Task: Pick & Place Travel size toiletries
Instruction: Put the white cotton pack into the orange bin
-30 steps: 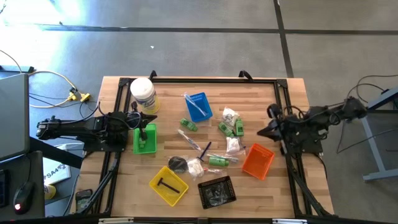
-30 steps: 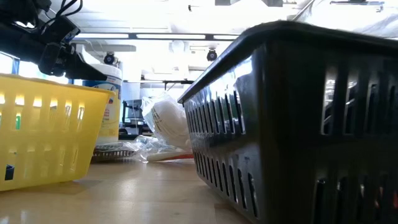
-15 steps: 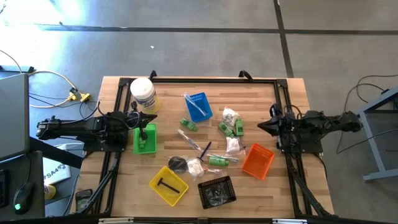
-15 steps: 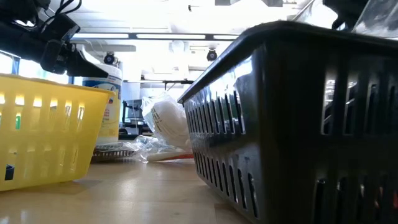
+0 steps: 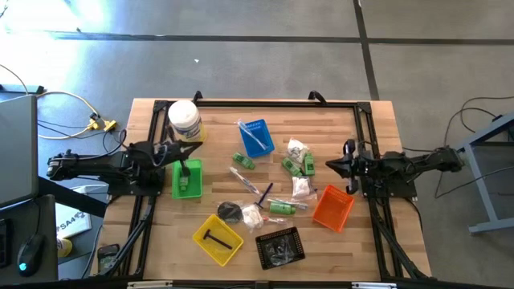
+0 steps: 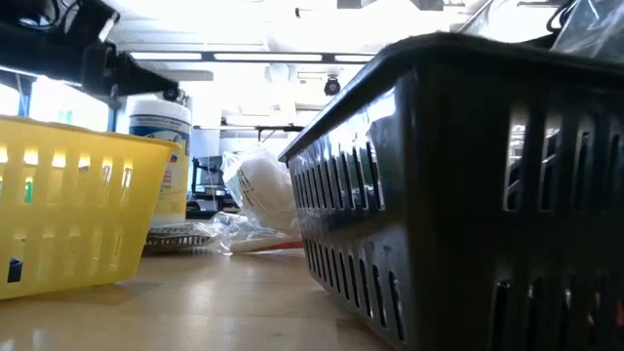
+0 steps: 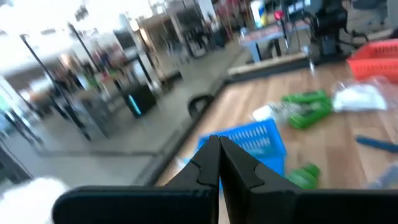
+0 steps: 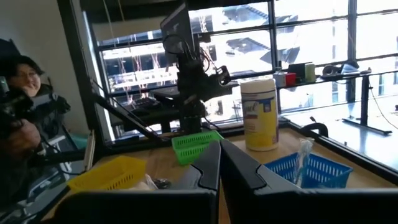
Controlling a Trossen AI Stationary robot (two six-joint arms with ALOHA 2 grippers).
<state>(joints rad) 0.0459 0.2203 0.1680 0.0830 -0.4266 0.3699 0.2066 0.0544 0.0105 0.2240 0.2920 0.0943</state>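
Note:
The travel size toiletries lie loose mid-table: green bottles (image 5: 244, 160) (image 5: 299, 166) (image 5: 281, 207), white sachets (image 5: 301, 187), a wrapped toothbrush (image 5: 250, 135) in the blue tray, and a black T-shaped piece (image 5: 215, 238) in the yellow tray. My left gripper (image 5: 197, 146) is shut and points level over the table's left side, between the white tub and the green tray; its closed fingers (image 7: 217, 158) hold nothing. My right gripper (image 5: 328, 167) is shut at the table's right side, just above the orange tray. Its fingers (image 8: 219, 163) are also bare.
Trays stand around the pile: green (image 5: 186, 178), blue (image 5: 257, 136), orange (image 5: 332, 207), yellow (image 5: 218, 238), black (image 5: 280, 246). A white tub (image 5: 185, 122) stands at the far left. A person (image 8: 18, 81) sits beyond the table's front side.
My right arm has come down and folded low at the table's right edge, its shut gripper ending a little nearer the table's middle. My left gripper has tipped up from a downward slant to level and rolled slightly, staying shut. No toiletries have moved.

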